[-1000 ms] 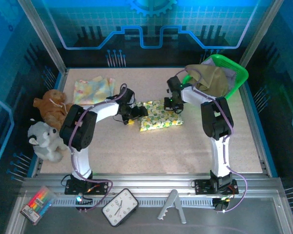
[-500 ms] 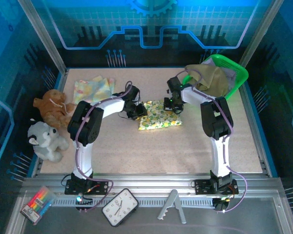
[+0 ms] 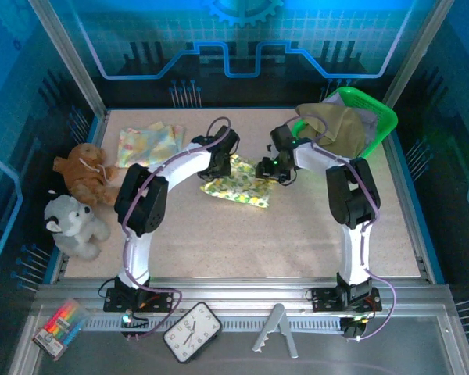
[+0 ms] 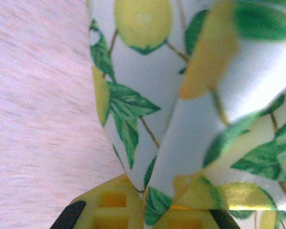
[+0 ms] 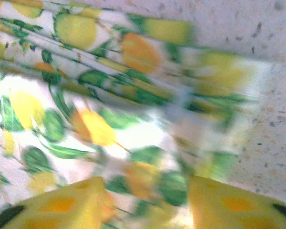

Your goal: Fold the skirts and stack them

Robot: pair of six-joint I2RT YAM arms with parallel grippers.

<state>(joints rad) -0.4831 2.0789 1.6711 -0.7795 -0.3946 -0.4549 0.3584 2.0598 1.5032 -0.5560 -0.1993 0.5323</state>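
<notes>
Mid-worktop [image 3: 297,234], floral skirt [image 3: 236,189] lies rumpled between both arms. Left end effector [image 3: 223,164] is clenched on the skirt's back-left edge. Right end effector [image 3: 281,170] is released, jaws apart, over the skirt's right end. Khaki skirt [image 3: 338,125] sits in basket [image 3: 387,113], back right.

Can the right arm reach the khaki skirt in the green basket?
Probably yes. The khaki skirt lies uncovered atop the green basket, close behind the right gripper, whose jaws look open over the lemon skirt.
</notes>
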